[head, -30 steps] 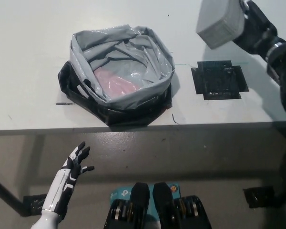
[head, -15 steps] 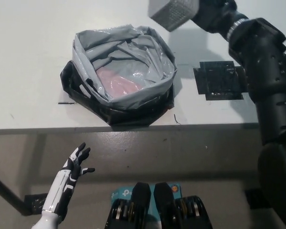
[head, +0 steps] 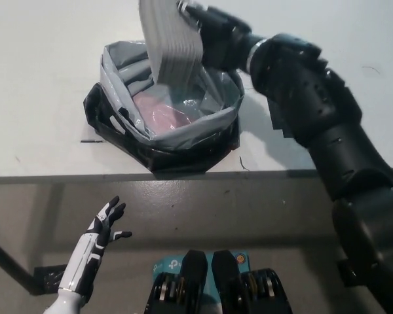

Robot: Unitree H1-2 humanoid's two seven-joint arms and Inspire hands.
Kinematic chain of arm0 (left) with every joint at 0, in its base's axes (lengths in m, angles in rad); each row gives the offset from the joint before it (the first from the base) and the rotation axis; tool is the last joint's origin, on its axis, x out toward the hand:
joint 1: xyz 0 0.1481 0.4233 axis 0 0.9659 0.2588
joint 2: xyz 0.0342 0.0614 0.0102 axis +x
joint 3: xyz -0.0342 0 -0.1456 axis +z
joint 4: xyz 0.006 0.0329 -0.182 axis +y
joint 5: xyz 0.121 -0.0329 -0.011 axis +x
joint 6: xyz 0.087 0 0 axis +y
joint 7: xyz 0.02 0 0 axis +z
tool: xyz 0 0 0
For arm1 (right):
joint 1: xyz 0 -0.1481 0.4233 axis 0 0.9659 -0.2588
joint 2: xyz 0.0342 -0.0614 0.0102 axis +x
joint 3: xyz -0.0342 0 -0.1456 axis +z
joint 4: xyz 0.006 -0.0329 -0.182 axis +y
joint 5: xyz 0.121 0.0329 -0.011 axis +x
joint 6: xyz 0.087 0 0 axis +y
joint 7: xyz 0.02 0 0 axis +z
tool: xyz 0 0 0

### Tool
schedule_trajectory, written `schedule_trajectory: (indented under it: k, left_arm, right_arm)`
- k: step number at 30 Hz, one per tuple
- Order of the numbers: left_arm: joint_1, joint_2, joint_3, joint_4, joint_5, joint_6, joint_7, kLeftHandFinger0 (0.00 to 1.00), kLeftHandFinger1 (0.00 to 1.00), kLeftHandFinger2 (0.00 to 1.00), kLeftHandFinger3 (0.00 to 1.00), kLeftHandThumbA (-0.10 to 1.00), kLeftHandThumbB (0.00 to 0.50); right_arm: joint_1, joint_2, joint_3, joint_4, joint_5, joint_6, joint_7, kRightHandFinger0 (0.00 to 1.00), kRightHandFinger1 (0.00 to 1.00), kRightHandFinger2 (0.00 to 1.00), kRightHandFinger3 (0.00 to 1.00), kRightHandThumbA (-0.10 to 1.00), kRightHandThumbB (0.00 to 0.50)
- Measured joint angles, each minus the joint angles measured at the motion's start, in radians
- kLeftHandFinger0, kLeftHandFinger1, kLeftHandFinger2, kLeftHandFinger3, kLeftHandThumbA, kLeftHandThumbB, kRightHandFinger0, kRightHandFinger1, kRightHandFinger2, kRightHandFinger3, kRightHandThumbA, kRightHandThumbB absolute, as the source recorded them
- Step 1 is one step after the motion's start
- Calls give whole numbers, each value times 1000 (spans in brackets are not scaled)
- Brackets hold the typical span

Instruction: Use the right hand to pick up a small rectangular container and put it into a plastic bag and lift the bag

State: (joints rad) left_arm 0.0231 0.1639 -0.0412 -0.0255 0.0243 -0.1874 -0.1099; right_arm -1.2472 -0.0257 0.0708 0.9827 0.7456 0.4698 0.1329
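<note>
A grey rectangular container (head: 171, 44) hangs tilted over the open mouth of the bag, and my black right hand (head: 216, 36) is shut on its right side. The plastic bag (head: 137, 111) sits on the white table, its grey lining rolled open over a black outside, with something pink (head: 160, 118) lying at its bottom. The container's lower end reaches the bag's back rim. My white left hand (head: 106, 226) rests open below the table's front edge at the lower left.
The white table (head: 39, 131) runs across the picture, its front edge (head: 183, 175) just below the bag. My black right arm (head: 314, 124) crosses the table's right side and covers what lies there. A short dark mark (head: 88, 140) lies left of the bag.
My right hand has carried the container leftward from the table's far right to over the bag, and the arm now covers the black square patch on the table. The left hand stayed put.
</note>
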Motion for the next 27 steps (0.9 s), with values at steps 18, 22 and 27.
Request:
schedule_trajectory:
  k: [18,22,27]
  left_arm:
    - [-7,5,-7,0,5,-1,-15,760,921,1000,1000,1000,131]
    - [-9,5,-8,1,7,-1,-15,751,897,1000,1000,1000,126]
    - [-12,7,-10,1,10,-2,-15,756,895,1000,1000,1000,133]
  right_arm:
    - [36,11,117,121,-254,0,10,0,163,639,892,-100,152]
    - [40,11,153,111,-316,-1,23,0,207,646,490,-100,176]
    - [40,10,218,93,-405,-8,37,79,394,748,194,-13,195]
